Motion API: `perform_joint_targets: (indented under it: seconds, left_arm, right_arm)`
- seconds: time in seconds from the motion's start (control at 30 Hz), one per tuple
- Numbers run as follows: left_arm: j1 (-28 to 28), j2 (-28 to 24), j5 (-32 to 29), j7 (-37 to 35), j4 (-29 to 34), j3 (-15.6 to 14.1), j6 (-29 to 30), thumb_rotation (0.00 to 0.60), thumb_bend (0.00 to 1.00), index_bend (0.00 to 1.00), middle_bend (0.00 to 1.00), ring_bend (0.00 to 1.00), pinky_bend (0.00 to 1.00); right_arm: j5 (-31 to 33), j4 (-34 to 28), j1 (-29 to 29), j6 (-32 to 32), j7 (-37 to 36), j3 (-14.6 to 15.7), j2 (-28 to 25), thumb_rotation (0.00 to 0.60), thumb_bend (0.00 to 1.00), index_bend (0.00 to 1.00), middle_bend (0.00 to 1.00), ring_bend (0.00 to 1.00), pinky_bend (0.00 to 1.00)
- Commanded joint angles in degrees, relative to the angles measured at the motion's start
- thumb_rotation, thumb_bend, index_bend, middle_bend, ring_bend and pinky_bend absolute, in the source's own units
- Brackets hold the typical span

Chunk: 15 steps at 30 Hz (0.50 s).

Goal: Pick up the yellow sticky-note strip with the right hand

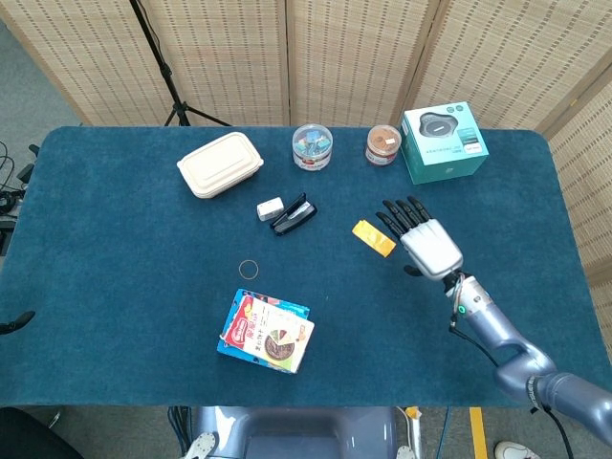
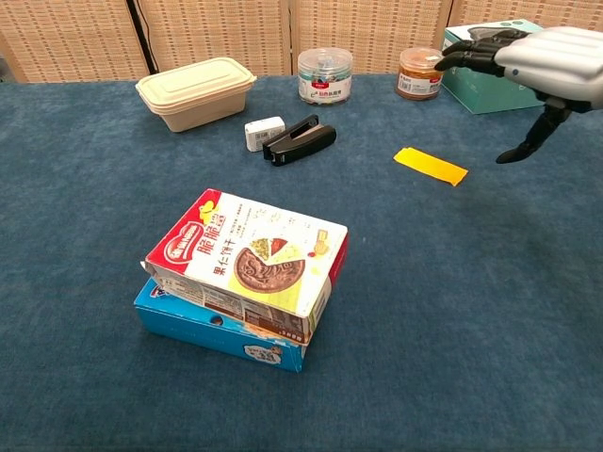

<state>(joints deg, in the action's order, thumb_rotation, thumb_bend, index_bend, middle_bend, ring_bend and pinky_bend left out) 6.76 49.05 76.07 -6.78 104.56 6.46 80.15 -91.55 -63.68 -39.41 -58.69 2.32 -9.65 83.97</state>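
The yellow sticky-note strip (image 1: 371, 237) (image 2: 430, 166) lies flat on the blue table, right of centre. My right hand (image 1: 421, 242) (image 2: 542, 66) hovers above the table just to the right of the strip, fingers spread and extended, holding nothing. In the head view its fingertips are just clear of the strip's right end; the chest view shows the hand raised well above the cloth. My left hand shows only as a dark tip (image 1: 13, 325) at the table's left edge, too little to judge.
A stapler (image 1: 293, 214) and a small white box (image 1: 270, 208) lie left of the strip. Behind stand a teal box (image 1: 444, 142), two jars (image 1: 312, 146) (image 1: 382, 144) and a beige lunch container (image 1: 220, 164). Stacked snack boxes (image 2: 247, 275) sit near the front, a rubber band (image 1: 249, 270) beside them.
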Motion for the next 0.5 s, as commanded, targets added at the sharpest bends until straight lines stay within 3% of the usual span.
perform_joint_targets:
  seconds: [0.03, 0.37, 0.5]
  left_arm:
    - [0.32, 0.02, -0.59, 0.29, 0.03, 0.22, -0.51, 0.6, 0.0, 0.0, 0.0, 0.0, 0.0]
    - [1.09, 0.28, -2.36, 1.88, 0.39, 0.62, -1.78, 0.6, 0.0, 0.0, 0.0, 0.0, 0.0]
    - [1.22, 0.33, -2.84, 2.17, 0.45, 0.73, -2.01, 0.6, 0.0, 0.0, 0.0, 0.0, 0.0]
  right_arm:
    - [0.72, 2.81, -2.01, 1.8, 0.62, -0.13, 2.69, 0.6, 0.0, 0.0, 0.0, 0.0, 0.0]
    - [1.21, 11.21, -6.87, 5.69, -0.44, 1.13, 8.44, 0.6, 0.0, 0.0, 0.0, 0.0, 0.0]
    - [1.6, 15.27, -7.51, 6.64, -2.34, 2.07, 10.14, 0.6, 0.13, 0.0, 0.0, 0.0, 0.0]
